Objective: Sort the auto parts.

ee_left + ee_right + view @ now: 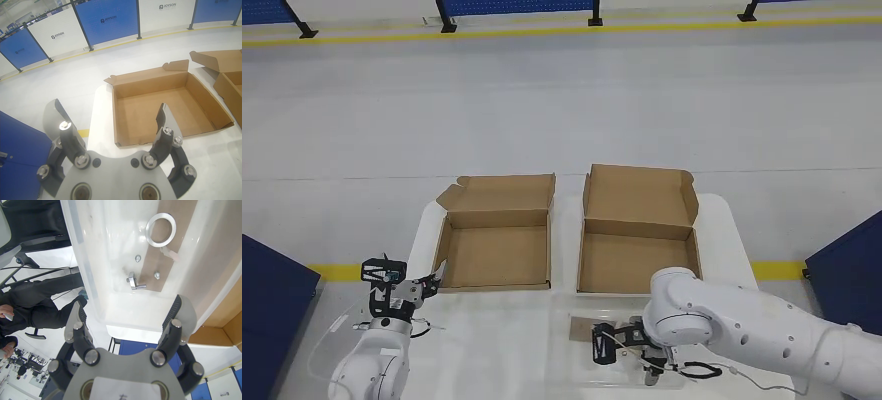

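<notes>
Here, your right gripper [128, 303] hangs over the near end of the clear bin [90, 275] with its fingers spread wide and nothing between them. The bin sits at the front of the table [502, 340], just in front of the right box [637, 262].

The parts lie loose on the bin's floor, ahead of the fingers. An L-shaped bracket [133, 282] is nearest. A small fastener [138, 258] and a second fastener [156, 274] sit just beyond it, and a metal ring [158, 244] lies flat farthest off.

The bracket's thicker leg points roughly away from the gripper, crosswise to the line between the two fingertips. A thin pin sticks out sideways from its near end. I judge that going forward and down would let the fingers close across that leg with little wrist turn.

Your left gripper [108, 104] is likewise parted and empty. It is by the front-left corner of the left box [143, 109], well apart from the bin, so the right arm is plainly the nearer one for this pick. The box floors you can see are bare cardboard, so the sorting looks to be at its start.
</notes>
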